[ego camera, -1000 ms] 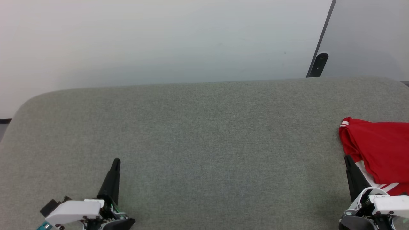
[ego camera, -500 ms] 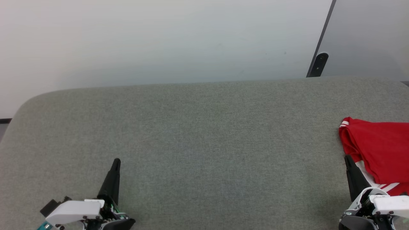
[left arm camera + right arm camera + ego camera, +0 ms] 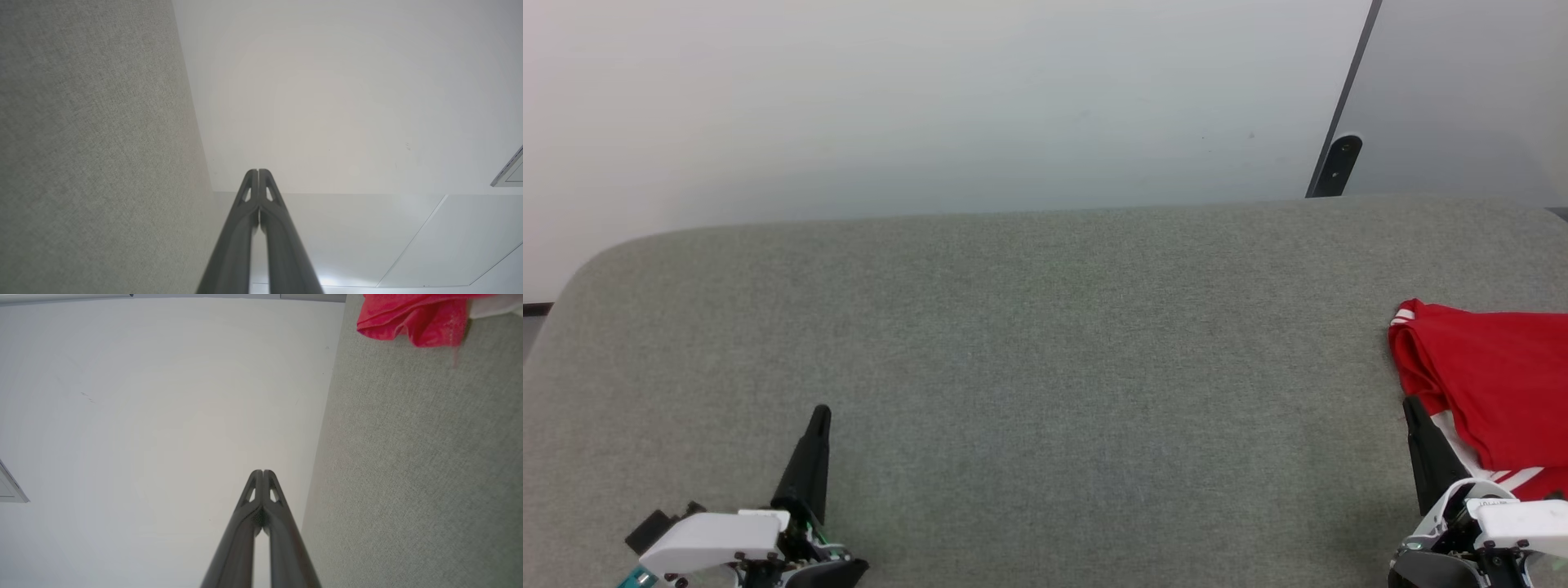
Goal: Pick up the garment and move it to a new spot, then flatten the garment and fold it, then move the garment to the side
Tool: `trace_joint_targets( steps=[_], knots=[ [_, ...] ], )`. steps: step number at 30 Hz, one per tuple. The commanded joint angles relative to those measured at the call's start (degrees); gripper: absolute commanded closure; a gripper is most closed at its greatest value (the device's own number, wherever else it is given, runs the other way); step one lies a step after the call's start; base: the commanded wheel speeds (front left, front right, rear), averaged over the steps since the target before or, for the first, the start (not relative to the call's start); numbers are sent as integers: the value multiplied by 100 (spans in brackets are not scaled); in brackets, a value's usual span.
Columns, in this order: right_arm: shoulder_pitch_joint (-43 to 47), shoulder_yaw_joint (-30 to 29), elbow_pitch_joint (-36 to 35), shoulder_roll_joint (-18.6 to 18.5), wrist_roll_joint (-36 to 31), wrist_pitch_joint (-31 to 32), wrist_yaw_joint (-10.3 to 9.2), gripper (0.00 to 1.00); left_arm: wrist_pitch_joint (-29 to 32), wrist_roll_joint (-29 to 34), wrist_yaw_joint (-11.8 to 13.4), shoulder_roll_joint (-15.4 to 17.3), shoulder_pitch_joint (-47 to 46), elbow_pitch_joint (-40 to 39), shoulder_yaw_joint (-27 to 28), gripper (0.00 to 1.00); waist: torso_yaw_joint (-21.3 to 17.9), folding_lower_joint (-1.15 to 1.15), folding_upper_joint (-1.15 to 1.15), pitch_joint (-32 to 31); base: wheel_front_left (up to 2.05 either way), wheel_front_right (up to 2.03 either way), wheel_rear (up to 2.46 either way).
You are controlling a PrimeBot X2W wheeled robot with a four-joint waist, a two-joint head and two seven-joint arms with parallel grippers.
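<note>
Shirt (image 3: pixel 1494 384) folded at table's (image 3: pixel 1045 343) right edge; left gripper (image 3: pixel 820 413) and right gripper (image 3: pixel 1410 404) both closed, empty.

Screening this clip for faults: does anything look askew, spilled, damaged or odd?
No: the garment lies folded at the right of the grey surface, cut off by the head view's edge. The left gripper and right gripper are shut, holding nothing. Nothing spilled or damaged.

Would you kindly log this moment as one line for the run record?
left gripper: shut, empty | right gripper: shut, empty | T-shirt: folded, on right side of table, unheld
</note>
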Motion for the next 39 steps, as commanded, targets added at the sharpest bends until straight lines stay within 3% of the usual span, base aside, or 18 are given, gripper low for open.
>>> trace_joint_targets(
  steps=[1, 39],
  knots=[
    [-24, 16, 2, 19, 24, -11, -6, 100, 0, 34, -37, -8, -60, 8, 15, 100, 0, 0, 0, 0, 0, 0, 0],
    [-24, 17, 2, 19, 25, -12, -6, 100, 41, 55, -37, -33, -64, 9, 50, 100, 0, 0, 0, 0, 0, 0, 0]
  ],
)
